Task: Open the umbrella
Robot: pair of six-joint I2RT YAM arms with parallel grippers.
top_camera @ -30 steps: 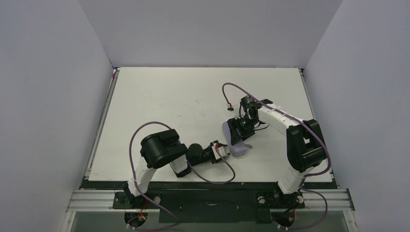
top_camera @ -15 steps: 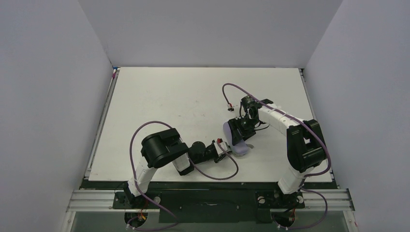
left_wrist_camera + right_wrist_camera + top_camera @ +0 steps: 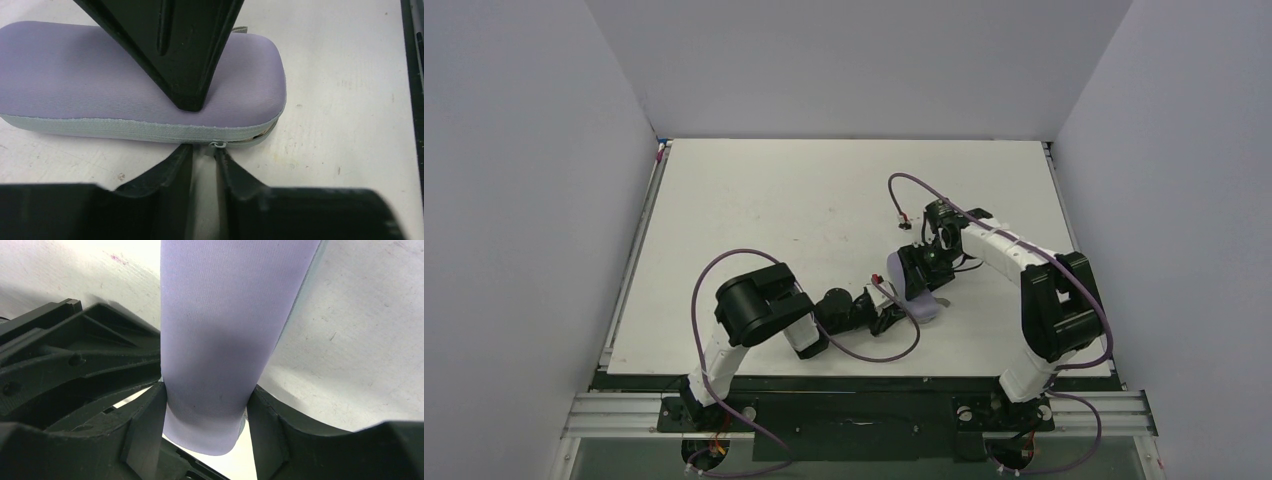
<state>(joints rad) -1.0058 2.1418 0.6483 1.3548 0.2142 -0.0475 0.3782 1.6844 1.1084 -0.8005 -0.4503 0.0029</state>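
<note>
Grey walls (image 3: 524,200) surround the marked white table (image 3: 774,200). The right gripper (image 3: 205,409) clamps the case (image 3: 75,65); if the left gripper (image 3: 203,150) holds its zip (image 3: 217,145), I cannot tell.

Black-and-white arms (image 3: 759,305), purple cables (image 3: 911,176)

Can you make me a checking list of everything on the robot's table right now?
Surface: white table, faintly scuffed.
Job's things: umbrella, in its zipped case.
Umbrella's case: pale lavender oblong fabric, lying flat, small metal zip pull at its grey seam.
Grippers: right gripper shut across the case; left gripper narrowly open, tips at the zip pull.
Cables: purple cables looping off both arms.
Surroundings: plain grey walls.
</note>
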